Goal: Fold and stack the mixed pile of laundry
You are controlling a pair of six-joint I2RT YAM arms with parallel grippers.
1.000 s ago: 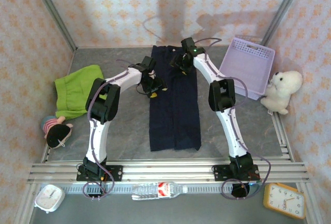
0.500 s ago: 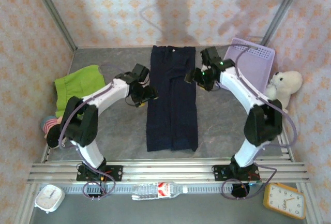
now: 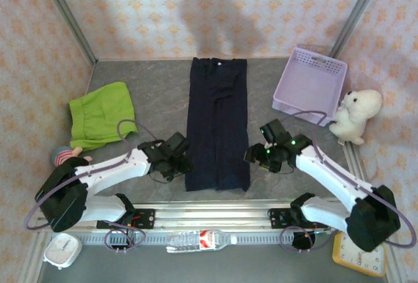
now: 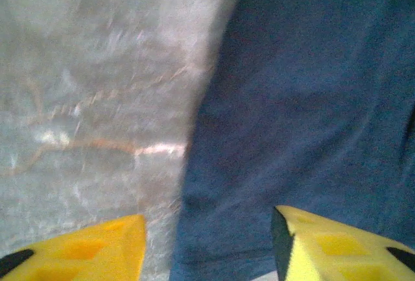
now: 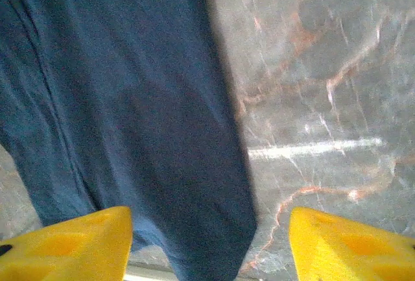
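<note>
The grey marbled table (image 3: 150, 100) carries long navy trousers (image 3: 217, 126), lying flat and smooth down its middle with the waistband toward the far wall. The lavender basket (image 3: 304, 110) sits at the far right, its holed floor in plain sight. A lime-green garment (image 3: 101, 114) lies rumpled on the left, well apart. The left gripper (image 3: 183, 164) and right gripper (image 3: 253, 157) flank the trouser hems, both spread wide, pinching nothing.
</note>
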